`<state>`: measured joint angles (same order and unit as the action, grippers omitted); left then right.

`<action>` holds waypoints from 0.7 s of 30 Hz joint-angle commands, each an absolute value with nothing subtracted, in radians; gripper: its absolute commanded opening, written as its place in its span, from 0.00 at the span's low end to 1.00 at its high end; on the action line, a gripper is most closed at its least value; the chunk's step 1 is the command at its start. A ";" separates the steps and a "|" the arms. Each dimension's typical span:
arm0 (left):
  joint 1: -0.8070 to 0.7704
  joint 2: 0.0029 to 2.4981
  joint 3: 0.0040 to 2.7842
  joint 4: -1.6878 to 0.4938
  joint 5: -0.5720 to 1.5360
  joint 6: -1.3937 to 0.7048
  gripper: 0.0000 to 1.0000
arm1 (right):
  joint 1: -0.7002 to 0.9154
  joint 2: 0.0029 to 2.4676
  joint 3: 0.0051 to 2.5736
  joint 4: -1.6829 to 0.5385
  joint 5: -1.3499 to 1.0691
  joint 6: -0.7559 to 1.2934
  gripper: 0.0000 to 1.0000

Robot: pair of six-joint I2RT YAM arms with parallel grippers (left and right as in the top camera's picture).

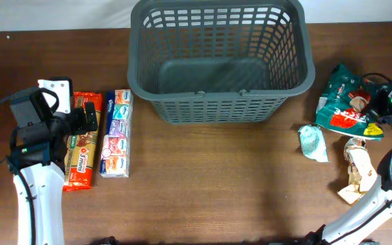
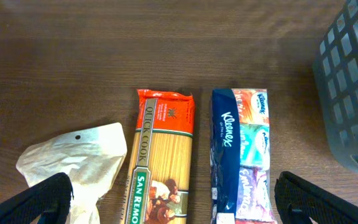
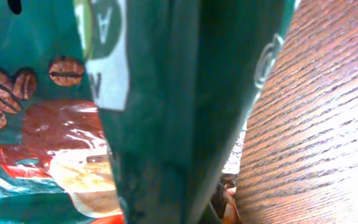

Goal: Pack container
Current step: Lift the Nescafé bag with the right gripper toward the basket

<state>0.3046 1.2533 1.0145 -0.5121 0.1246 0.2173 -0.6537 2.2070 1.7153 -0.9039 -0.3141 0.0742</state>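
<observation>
The container, a large dark grey lattice basket [image 1: 288, 82], stands at the back middle, and its wall shows in the left wrist view [image 2: 353, 81]. My left gripper [image 2: 179, 200] is wide open and empty, above a red San Remo spaghetti packet [image 2: 163, 149] and a blue Kleenex tissue pack [image 2: 241, 149]. My right gripper [image 1: 381, 103] is at the green coffee packet [image 1: 342, 105]. That packet fills the right wrist view [image 3: 166, 93], with a fold running down to where the jaws are. The fingers themselves are hidden.
A white paper bag [image 2: 73, 158] lies left of the spaghetti. A small pale teal packet [image 1: 313, 141] and a tan packet [image 1: 358, 170] lie at the right, in front of the coffee packet. Both arms rise from the table's front edge.
</observation>
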 commanded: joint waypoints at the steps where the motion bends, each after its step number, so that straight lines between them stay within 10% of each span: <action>1: 0.309 1.260 1.033 -0.510 0.142 0.230 0.99 | -0.670 2.242 1.702 -0.921 -0.311 0.094 0.04; 21: 0.309 1.260 1.033 -0.510 0.142 0.230 0.99 | -0.714 2.202 1.706 -0.926 -0.316 0.094 0.04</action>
